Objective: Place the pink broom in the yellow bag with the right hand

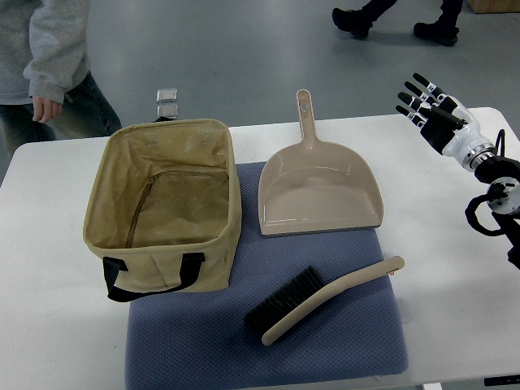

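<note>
1. One broom (325, 299) lies on the mat (268, 349), front of the dustpan (319, 191), right of the bag (162, 203).
2. My right robot hand (424, 101) is open, holds nothing, well apart.
3. Approach from above, grip handle mid-way.

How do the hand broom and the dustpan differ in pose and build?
The hand broom lies diagonally near the mat's front; the dustpan lies square behind it, handle pointing away. The hand broom has black bristles; the dustpan is an open scoop with a dark front lip. Both are pinkish-beige plastic, resting on the blue mat, untouched.
</note>
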Robot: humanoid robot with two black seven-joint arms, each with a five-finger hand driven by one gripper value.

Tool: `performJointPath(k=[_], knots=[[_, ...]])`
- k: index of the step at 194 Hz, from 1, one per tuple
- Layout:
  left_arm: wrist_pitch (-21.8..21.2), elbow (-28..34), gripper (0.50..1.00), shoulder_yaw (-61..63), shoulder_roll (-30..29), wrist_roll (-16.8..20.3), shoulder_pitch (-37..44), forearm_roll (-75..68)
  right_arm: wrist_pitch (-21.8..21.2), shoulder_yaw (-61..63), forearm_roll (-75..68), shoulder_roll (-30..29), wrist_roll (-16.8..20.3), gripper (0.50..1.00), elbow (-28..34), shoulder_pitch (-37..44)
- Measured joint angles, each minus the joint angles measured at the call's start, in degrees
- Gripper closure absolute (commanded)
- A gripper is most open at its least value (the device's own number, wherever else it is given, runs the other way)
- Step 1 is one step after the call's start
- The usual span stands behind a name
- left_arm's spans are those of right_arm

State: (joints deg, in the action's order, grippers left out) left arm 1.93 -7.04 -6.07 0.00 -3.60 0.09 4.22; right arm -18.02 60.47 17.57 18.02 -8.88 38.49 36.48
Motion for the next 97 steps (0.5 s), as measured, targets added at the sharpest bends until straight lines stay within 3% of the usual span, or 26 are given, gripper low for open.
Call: performJointPath(k=[97], knots=[[0.2,0.2,0.5,-0.2,0.0,-0.1,0.1,0.0,-0.2,0.1,0.0,0.0,0.0,0.57,0.0,-0.2]])
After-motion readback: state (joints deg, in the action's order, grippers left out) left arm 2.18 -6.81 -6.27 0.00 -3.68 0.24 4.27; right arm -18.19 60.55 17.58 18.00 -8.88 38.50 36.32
